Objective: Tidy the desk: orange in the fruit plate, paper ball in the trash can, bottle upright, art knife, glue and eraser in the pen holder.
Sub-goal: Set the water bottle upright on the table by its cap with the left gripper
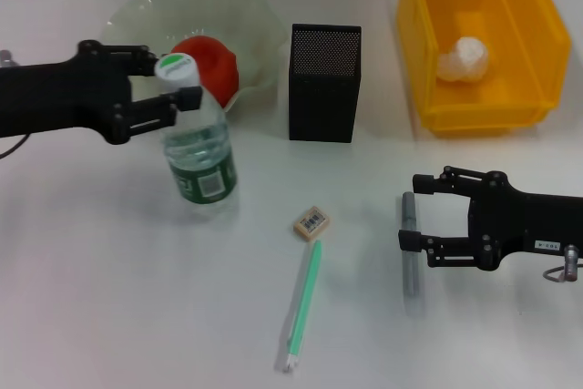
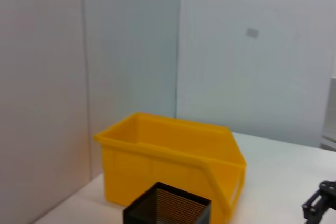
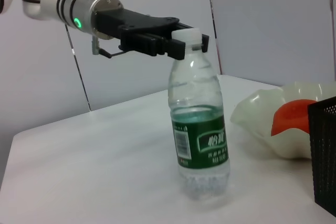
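Observation:
The bottle [image 1: 199, 148] [image 3: 199, 140] hangs over the table. My left gripper [image 1: 173, 79] [image 3: 188, 44] is shut on it at the neck, just under the white cap. The orange [image 1: 208, 59] [image 3: 291, 116] lies in the fruit plate [image 1: 137, 8]. In the trash can [image 1: 528, 34] rests the paper ball [image 1: 465, 59]. The pen holder [image 1: 323, 84] stands between plate and bin. The eraser [image 1: 311, 222] lies mid-table, with a slim green-and-white stick [image 1: 302, 302] below it. My right gripper [image 1: 410, 213] is open, its tips at a grey stick [image 1: 409, 252] lying on the table.
The left wrist view shows the yellow bin [image 2: 173, 166], the mesh box [image 2: 168, 205] and, far off, the right gripper [image 2: 320, 205]. A white wall stands behind the table. Bare tabletop lies at the front left.

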Tool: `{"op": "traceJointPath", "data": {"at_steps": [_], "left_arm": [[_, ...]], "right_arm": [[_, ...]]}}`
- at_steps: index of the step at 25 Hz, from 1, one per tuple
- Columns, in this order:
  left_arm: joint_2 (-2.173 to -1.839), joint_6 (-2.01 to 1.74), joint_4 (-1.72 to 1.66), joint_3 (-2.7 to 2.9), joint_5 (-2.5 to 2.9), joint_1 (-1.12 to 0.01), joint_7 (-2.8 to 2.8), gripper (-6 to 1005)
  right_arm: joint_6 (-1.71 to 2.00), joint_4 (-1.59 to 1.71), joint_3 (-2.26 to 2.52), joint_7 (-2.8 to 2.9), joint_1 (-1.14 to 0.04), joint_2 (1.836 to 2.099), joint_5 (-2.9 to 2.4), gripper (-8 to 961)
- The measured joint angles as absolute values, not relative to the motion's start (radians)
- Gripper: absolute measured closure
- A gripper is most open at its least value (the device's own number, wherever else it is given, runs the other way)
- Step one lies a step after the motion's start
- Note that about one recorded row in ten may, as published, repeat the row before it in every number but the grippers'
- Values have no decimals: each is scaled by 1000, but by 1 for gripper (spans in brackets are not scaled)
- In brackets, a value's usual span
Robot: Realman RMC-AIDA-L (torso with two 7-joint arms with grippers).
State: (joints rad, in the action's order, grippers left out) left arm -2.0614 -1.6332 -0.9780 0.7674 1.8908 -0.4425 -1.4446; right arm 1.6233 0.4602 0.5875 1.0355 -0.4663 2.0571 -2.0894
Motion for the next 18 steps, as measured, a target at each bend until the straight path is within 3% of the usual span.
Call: {"op": "traceJointPath", "data": {"at_steps": [18], "left_arm": [[-2037, -1579, -822, 579, 1888, -414, -1292, 545]], "right_arm": [[1634, 460, 588, 1022, -466, 2060, -2089, 125]]}}
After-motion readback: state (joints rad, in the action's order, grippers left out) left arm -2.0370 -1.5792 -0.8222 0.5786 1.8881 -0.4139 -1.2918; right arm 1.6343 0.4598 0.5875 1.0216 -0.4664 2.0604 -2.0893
